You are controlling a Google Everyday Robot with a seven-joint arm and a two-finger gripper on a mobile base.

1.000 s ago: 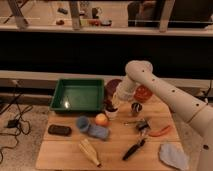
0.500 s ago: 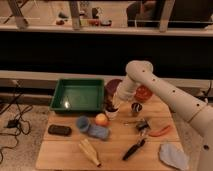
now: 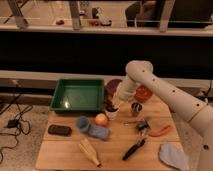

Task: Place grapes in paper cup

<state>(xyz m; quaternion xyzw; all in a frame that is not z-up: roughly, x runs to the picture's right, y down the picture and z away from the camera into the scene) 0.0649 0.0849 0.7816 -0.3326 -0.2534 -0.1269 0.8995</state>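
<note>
Grapes (image 3: 108,104) seemingly hanging upright, hand (image 3: 112,104) just above paper cup (image 3: 113,115)

A: Where's the tool (image 3: 112,103)?
B: Right above the paper cup (image 3: 112,114), by a corner of the green tray (image 3: 77,95), on the table (image 3: 62,150).
A: And the grapes (image 3: 108,105)?
B: Dark bunch at the cup's mouth, under the tool.

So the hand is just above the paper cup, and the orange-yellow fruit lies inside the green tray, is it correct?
Not quite. The hand is indeed just above the paper cup, but the orange-yellow fruit is not inside the green tray. The camera view shows it on the wooden table, in front of the tray, beside the blue cloth.
</note>
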